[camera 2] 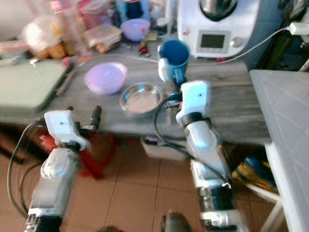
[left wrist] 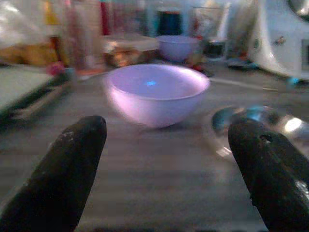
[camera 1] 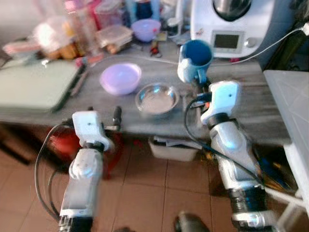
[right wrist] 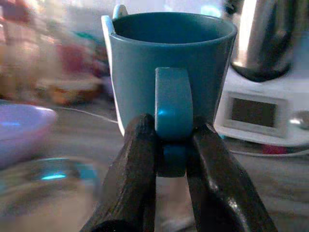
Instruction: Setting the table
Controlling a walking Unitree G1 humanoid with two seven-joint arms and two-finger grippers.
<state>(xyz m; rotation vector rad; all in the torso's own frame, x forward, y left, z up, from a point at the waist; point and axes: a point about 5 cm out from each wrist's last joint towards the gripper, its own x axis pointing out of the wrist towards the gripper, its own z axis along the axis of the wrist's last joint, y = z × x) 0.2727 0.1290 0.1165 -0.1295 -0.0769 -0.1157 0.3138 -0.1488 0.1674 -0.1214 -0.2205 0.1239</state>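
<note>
Pinching the blue mug (right wrist: 169,72) by its handle alone, held upright above the tabletop (camera 1: 251,104) just right of the steel bowl (camera 1: 156,98), the right hand (right wrist: 171,159) risks it swivelling or clipping the white appliance (camera 1: 231,26) behind; left hand (left wrist: 166,169), fingers spread, faces the lilac bowl (left wrist: 157,92), with the steel bowl to its right.

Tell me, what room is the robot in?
Most likely a kitchen. A cluttered grey counter holds a white cooking machine, a purple bowl, a steel bowl and food boxes at the back. The right gripper holds a blue mug by its handle.
</note>
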